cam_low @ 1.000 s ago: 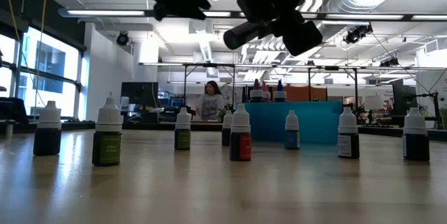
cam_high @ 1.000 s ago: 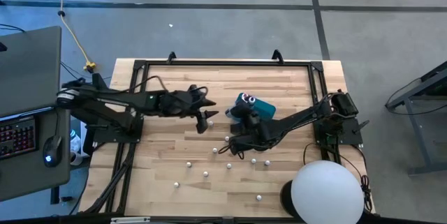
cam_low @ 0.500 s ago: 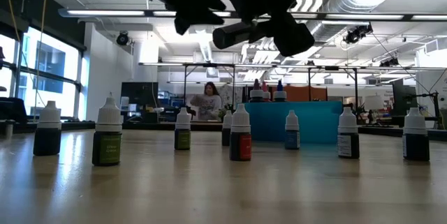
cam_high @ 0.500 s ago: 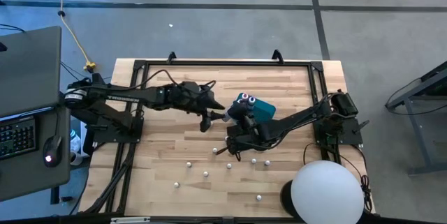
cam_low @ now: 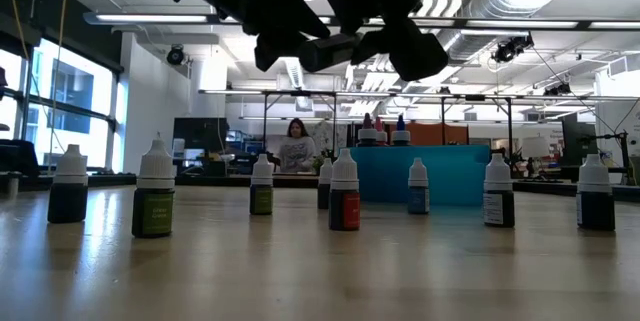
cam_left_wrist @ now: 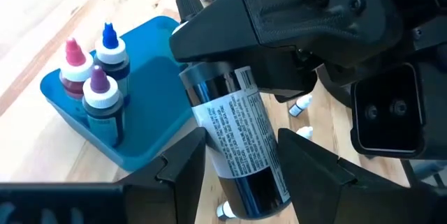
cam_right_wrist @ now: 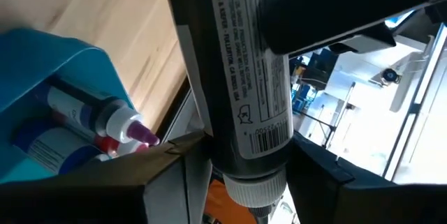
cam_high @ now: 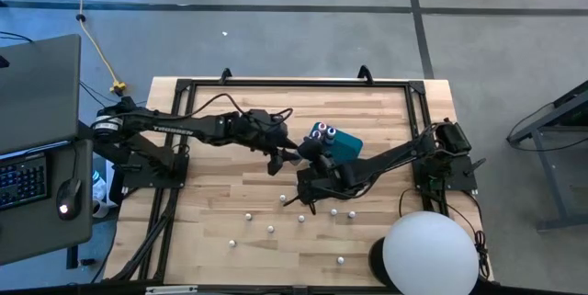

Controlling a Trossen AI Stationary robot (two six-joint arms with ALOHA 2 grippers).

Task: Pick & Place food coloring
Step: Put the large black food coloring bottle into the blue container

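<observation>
- Bottle [cam_left_wrist: 237, 144] of dark food coloring, lying sideways in mid-air above the surface [cam_high: 220, 203], gripped at one end.
- Left end effector [cam_left_wrist: 241, 161] reaching in beside the blue box [cam_high: 342, 141], fingers open around the bottle's body.
- Right end effector [cam_right_wrist: 237, 161] meeting it just beside the box, fingers clamped on the same bottle near its cap.
- Three small bottles [cam_left_wrist: 94, 77] standing upright in the box, with pink, blue and purple tips.
- More little bottles [cam_low: 343, 191] standing scattered across the surface, nearer the front edge.
- Person [cam_low: 296, 145] far off in the room behind.
</observation>
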